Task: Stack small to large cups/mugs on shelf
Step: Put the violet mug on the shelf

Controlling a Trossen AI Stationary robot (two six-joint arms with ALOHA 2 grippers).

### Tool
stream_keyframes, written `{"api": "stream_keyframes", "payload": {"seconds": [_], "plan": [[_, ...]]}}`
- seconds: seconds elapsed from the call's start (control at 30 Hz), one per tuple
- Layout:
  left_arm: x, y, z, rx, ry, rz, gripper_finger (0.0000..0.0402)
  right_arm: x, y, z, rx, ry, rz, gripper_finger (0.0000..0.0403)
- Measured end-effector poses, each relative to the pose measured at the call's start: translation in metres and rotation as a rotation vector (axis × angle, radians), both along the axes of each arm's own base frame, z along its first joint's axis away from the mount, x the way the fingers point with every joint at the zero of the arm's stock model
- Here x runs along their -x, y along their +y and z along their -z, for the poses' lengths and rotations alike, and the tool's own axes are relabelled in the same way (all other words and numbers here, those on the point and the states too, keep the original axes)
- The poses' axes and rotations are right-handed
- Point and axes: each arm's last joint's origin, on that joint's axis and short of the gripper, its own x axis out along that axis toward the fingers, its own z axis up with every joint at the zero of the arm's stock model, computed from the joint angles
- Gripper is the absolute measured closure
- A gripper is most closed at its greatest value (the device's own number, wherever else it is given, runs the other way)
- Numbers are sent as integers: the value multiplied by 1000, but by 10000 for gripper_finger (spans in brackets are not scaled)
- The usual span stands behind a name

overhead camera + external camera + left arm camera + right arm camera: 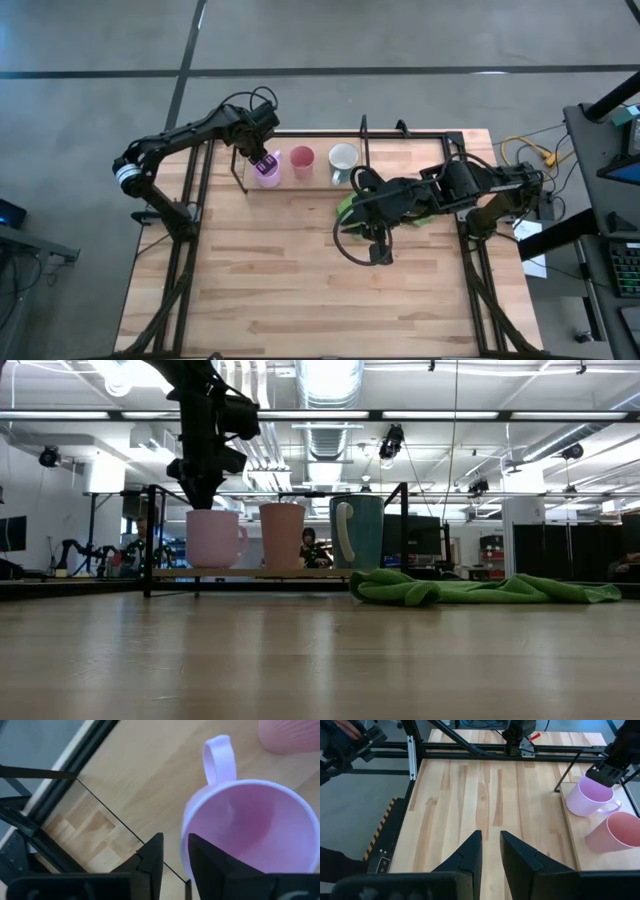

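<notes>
Three cups stand in a row on the low wood shelf at the table's far edge: a lilac mug on the left, a red-pink cup in the middle and a teal mug on the right. All three also show in the low view: the lilac mug, the red-pink cup and the teal mug. My left gripper comes down on the lilac mug and is part open at its rim. My right gripper hovers over the table's middle right, fingers nearly together, holding nothing. My left gripper is at the lilac mug's rim to one side of its handle, one finger inside the mug and one outside. The fingers come from above, pointing down. The mug stands upright with its base on the shelf board.
A green cloth lies crumpled on the table to the right of the shelf, under my right arm. Thin black rods frame the shelf. Bare wood tabletop stretches toward the near edge.
</notes>
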Motion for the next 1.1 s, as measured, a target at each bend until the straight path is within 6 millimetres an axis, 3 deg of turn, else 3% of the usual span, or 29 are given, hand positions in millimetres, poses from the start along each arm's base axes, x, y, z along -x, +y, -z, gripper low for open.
{"api": "stream_keyframes", "payload": {"seconds": [0.57,0.8,1.1], "plan": [[-19,-25,-41,63,-236,31,325,-2,-9,0,5,2,26,339],[-28,-39,-41,130,-278,-33,325,-3,-10,0,6,1,28,339],[-40,-43,-26,138,-226,-78,325,-3,-10,0,7,-5,25,339]]}}
